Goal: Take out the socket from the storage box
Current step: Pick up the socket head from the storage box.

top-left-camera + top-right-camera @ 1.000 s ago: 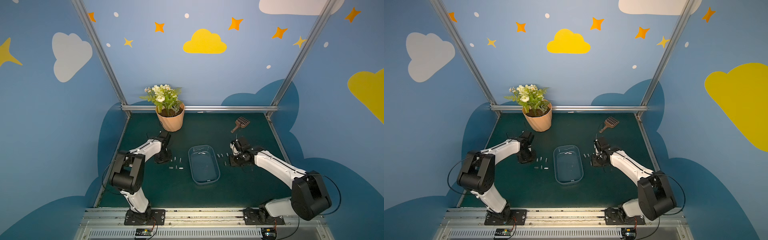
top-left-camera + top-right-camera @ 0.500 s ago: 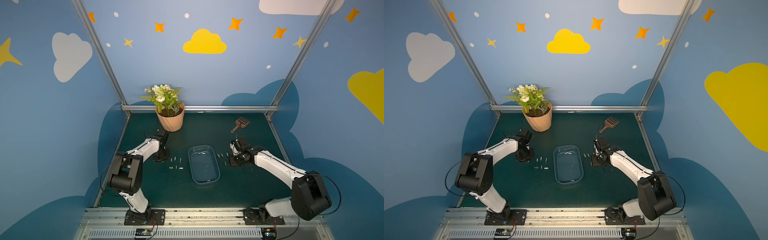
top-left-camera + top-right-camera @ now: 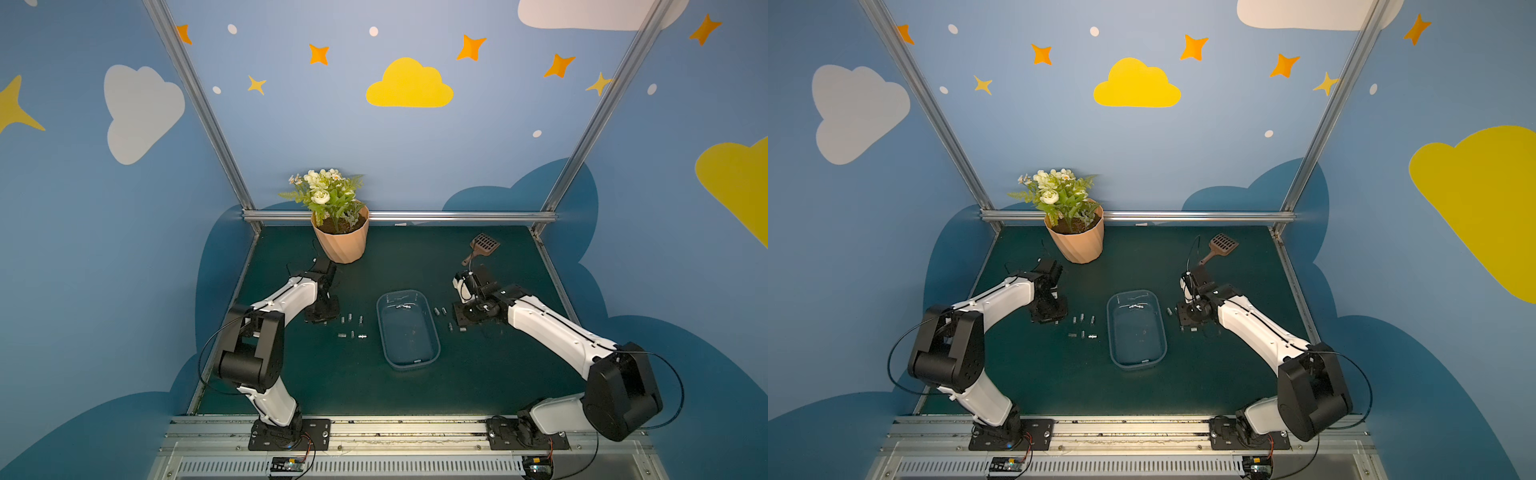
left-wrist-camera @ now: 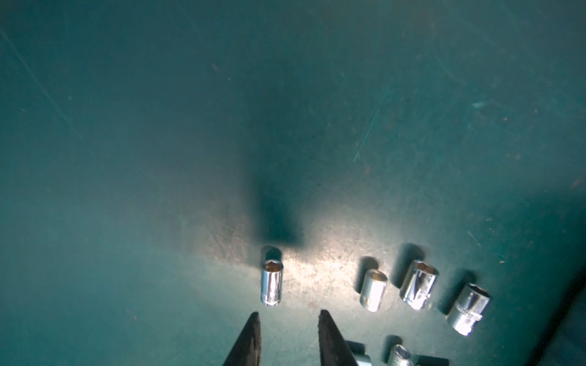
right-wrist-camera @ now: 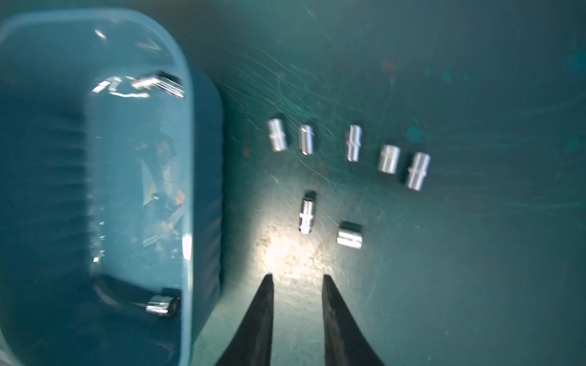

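My left fingers [image 4: 252, 336] stood apart, empty, near a loose socket [image 4: 271, 283] on the worktop [image 4: 126, 126]. My right fingers [image 5: 263, 317] stood apart, empty, beside the storage box [image 5: 187, 158], which held a socket [image 5: 161, 305].

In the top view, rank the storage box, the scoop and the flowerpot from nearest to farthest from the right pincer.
1. Storage box, just beside the right pincer, toward the middle.
2. Scoop, behind it, back right.
3. Flowerpot, back left, farthest.
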Tool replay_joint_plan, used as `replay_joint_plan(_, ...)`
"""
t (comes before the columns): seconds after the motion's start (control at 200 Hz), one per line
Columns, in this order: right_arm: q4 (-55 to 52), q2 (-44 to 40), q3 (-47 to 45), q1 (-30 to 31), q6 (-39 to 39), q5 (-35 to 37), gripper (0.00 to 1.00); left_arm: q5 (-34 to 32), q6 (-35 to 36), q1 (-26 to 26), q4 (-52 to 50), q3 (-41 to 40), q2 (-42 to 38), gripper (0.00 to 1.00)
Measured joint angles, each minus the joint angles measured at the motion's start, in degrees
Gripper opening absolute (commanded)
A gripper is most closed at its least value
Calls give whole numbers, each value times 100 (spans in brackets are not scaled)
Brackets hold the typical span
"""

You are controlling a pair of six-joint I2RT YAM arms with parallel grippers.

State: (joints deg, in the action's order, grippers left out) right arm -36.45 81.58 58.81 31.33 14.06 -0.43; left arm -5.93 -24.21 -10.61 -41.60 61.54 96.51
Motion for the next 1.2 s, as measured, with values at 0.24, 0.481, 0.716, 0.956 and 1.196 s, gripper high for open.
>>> replay_joint_plan(0.24,-114,452,866,450,-308,57,27,-15,-2,0,-35,-15,-374,39)
replay_joint_plan(0.481,-120,1320,1523,778,-544,59,27,-68,2,109,-37,-15,-424,39)
replay_joint_plan(0.716,-122,2208,1991,938,-691,144,26,-17,0,177,-35,-20,-306,40)
replay_joint_plan(0.956,-107,2883,2422,1040,-776,190,26,50,-4,177,-7,-92,-308,40)
replay_joint_plan(1.196,-90,3499,2922,1134,-898,280,26,269,-79,177,55,-184,-321,40)
